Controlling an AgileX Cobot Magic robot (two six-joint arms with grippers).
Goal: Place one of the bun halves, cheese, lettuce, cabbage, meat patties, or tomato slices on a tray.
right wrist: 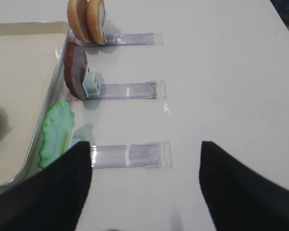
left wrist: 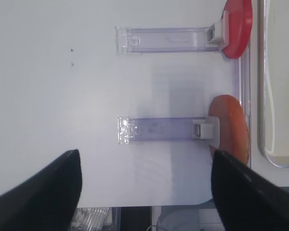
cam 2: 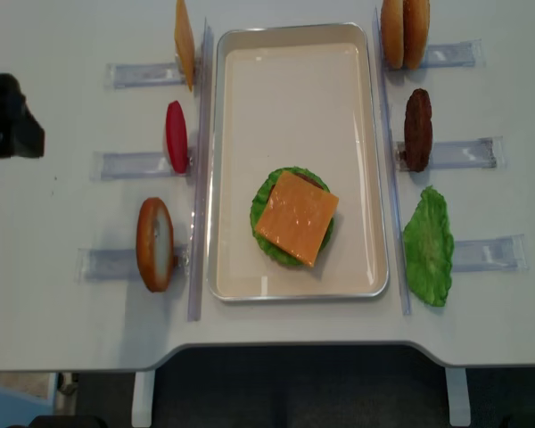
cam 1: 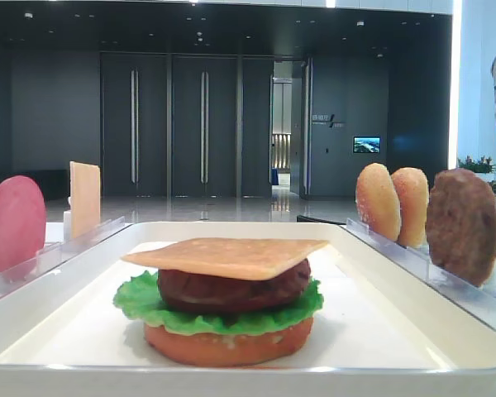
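Left end effector (left wrist: 144, 187): jaws spread wide, holding nothing, over the table (left wrist: 53, 96) on the left of the tray (cam 2: 299, 53). Bun half (left wrist: 229, 127): standing on edge in a clear rack (left wrist: 159, 129), ahead of the left end effector toward the tray, long axis parallel to the tray's left rim. Right end effector (right wrist: 144, 185): partly open, empty, on the tray's right side. Judgement: left arm nearer. On the tray: stack topped by cheese (cam 2: 296, 218).

Looks like a demo stand in an office lobby or exhibition hall. Beyond the white tabletop (cam 2: 62, 330): dark panelled double doors (cam 1: 169, 124) with long vertical handles, a glossy reflective floor, recessed ceiling lights, a small lit wall screen (cam 1: 366, 145) right of the doors, potted flowers (cam 1: 478, 165) further right.
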